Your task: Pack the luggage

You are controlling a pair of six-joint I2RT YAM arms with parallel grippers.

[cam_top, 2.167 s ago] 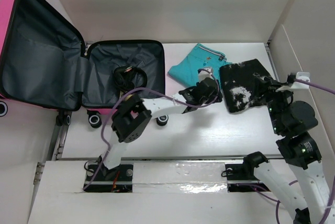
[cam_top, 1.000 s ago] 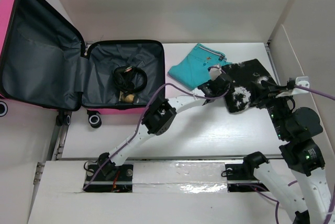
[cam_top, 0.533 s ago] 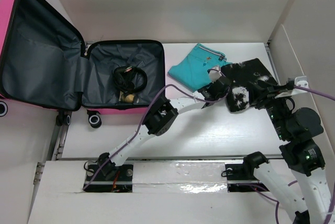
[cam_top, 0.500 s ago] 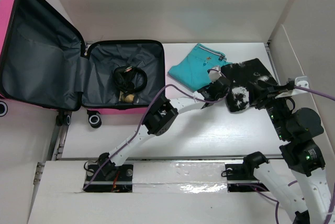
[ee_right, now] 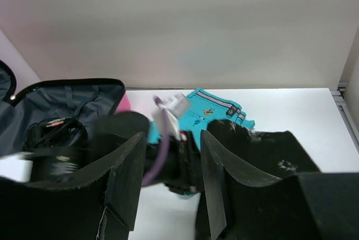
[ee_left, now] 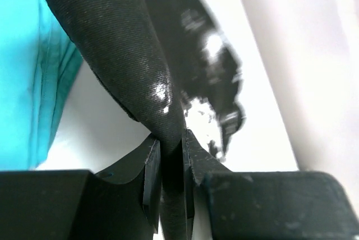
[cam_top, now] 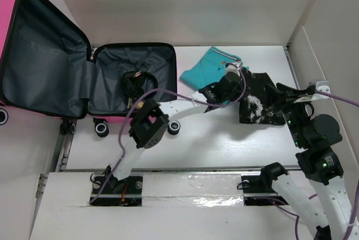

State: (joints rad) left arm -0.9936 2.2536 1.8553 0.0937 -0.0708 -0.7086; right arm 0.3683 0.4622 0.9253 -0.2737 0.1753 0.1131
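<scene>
We pinch the black garment (ee_left: 123, 44) with our left gripper (ee_left: 171, 142), right of the open luggage (cam_top: 45, 55); our right gripper (ee_right: 171, 153) is spread, empty.

One luggage (cam_top: 45, 55) with one set of headphones (cam_top: 137, 82) in it. Two garments: one black garment (ee_left: 123, 44) pinched between the fingers (ee_left: 150, 184) of the left gripper (ee_left: 171, 144), and one teal garment (ee_left: 22, 83) just beside them. Two grippers, counting the right gripper (ee_right: 171, 139), with two fingers each.
</scene>
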